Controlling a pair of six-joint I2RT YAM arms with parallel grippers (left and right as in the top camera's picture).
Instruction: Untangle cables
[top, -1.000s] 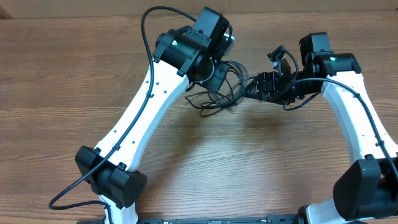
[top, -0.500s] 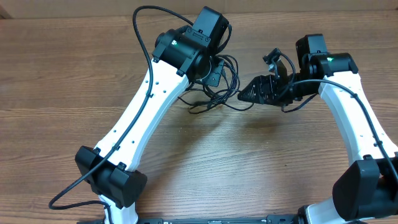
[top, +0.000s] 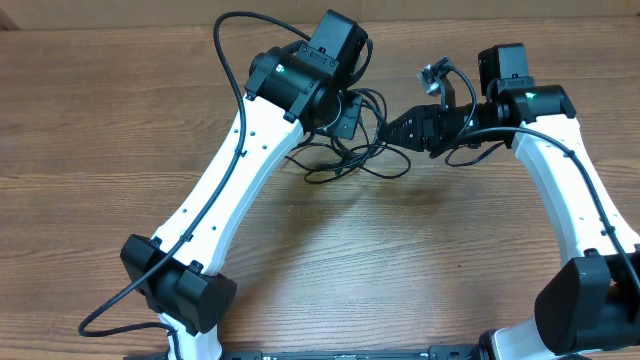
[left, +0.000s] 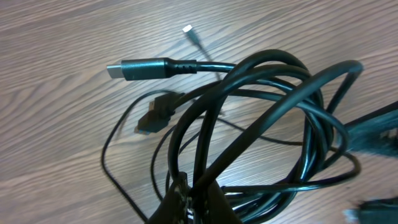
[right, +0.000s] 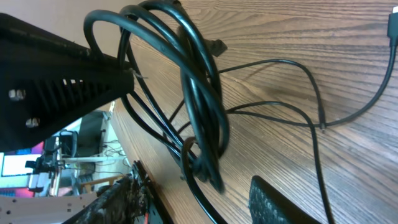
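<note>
The cables form a tangled black bundle held above the wooden worktop, between the two arms. The left gripper sits over the bundle's upper left part. The right gripper points left, its fingers meeting the bundle's right side.

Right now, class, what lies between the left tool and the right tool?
The tangled black cables fill the gap between left tool and right tool, seen in the overhead view.
</note>
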